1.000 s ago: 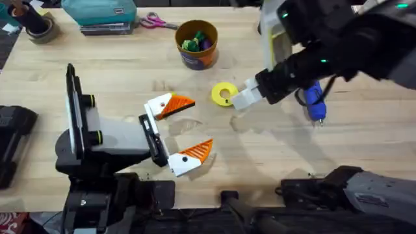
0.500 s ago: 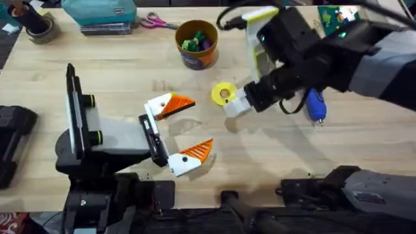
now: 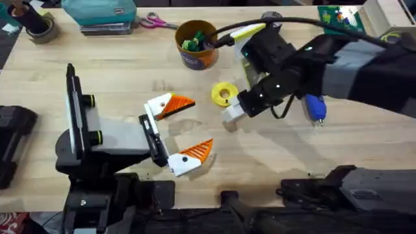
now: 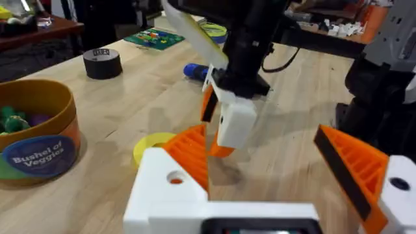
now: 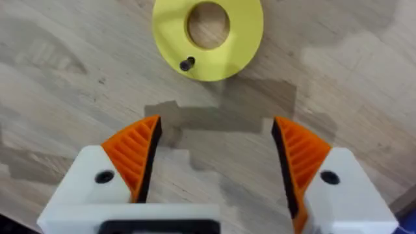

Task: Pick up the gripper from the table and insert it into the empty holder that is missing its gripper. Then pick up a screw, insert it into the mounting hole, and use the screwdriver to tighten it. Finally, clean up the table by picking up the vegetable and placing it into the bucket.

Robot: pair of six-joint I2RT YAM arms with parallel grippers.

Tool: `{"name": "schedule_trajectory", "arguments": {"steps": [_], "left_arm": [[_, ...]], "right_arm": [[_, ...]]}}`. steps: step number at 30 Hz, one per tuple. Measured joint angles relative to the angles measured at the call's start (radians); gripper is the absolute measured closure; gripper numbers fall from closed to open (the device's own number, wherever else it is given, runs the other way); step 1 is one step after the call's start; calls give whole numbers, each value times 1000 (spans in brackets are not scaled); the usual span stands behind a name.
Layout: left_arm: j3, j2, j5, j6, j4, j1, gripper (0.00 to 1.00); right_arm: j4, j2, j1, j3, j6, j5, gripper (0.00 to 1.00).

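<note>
Right end effector (image 3: 232,114) open over bare tabletop (image 3: 117,71) — screw (image 5: 187,64) sits on the yellow disc (image 3: 224,93) just ahead of its tips — left end effector (image 3: 185,130) open, farther off.

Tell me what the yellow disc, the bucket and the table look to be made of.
Yellow disc: probably moulded plastic, smooth and matte, evenly coloured, with a round centre hole; a small dark screw sits on it.
Bucket: likely card or thin plastic, a thin orange-brown wall with a printed blue label.
Table: light wood or wood-look laminate, with visible grain lines and a low sheen; which one is unclear.
</note>
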Motion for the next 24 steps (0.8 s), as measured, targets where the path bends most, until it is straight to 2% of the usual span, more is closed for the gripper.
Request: {"name": "schedule_trajectory", "arguments": {"steps": [12,24], "left_arm": [[0,0,0,0,0,0,15],[0,0,0,0,0,0,15]], "right_arm": [[-17,125,30,138,73,11,6],[-24,149,49,150,181,48,66]]}}
